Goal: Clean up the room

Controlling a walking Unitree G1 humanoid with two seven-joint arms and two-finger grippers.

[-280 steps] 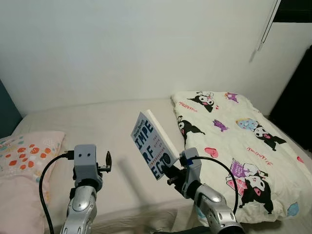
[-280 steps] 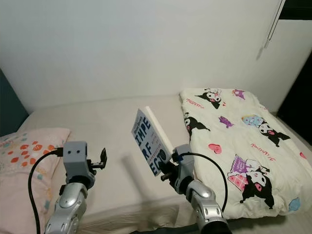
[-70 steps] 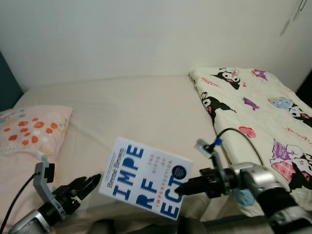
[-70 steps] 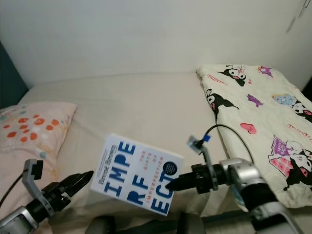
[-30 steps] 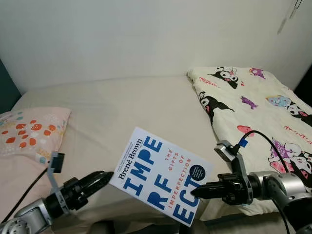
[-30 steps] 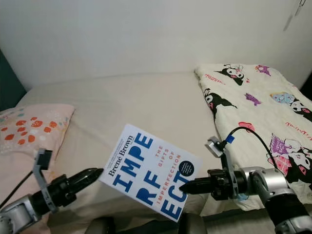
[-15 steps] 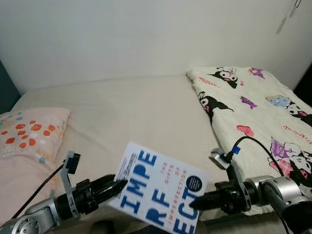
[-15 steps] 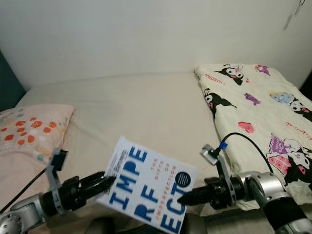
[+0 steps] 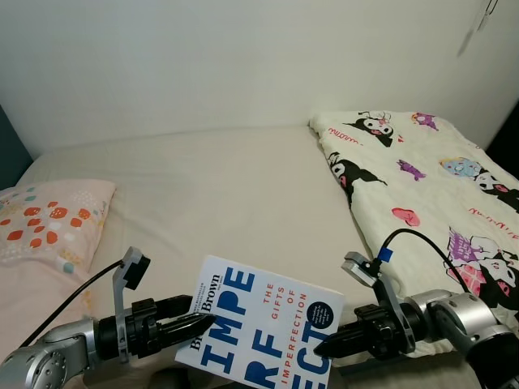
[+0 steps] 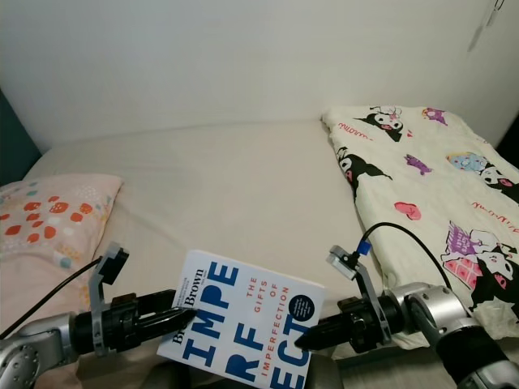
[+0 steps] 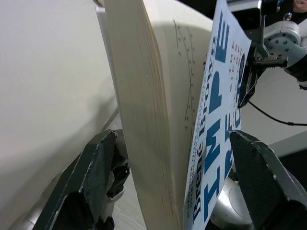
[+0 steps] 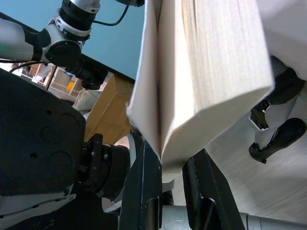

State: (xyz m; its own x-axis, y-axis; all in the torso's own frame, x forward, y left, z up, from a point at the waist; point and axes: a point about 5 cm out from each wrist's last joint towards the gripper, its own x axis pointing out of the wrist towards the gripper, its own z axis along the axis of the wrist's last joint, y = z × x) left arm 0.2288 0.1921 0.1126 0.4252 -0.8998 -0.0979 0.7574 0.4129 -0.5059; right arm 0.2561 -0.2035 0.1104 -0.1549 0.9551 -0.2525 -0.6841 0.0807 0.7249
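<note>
The book [image 9: 259,332], a white paperback w/ blue lettering, is held in the air above the bed's near edge, cover up and tilted, not resting on the bed [image 9: 227,186]. The right gripper [image 9: 324,348] is clamped on the book's right edge near a corner: in the right wrist view the jaws are seen pinching the cover and page block together. The left gripper [image 9: 199,324] is at the spine-side edge; in the left wrist view its jaws stand wide apart, the book b/w them, not yet closed on it.

Handling, as judged: light, stiff enough along the spine but floppy at the cover, which is seen splaying from the pages. Glossy cover, prob. slippery. Best taken across the full thickness close to the spine, so that cover and pages are kept shut together.
</note>
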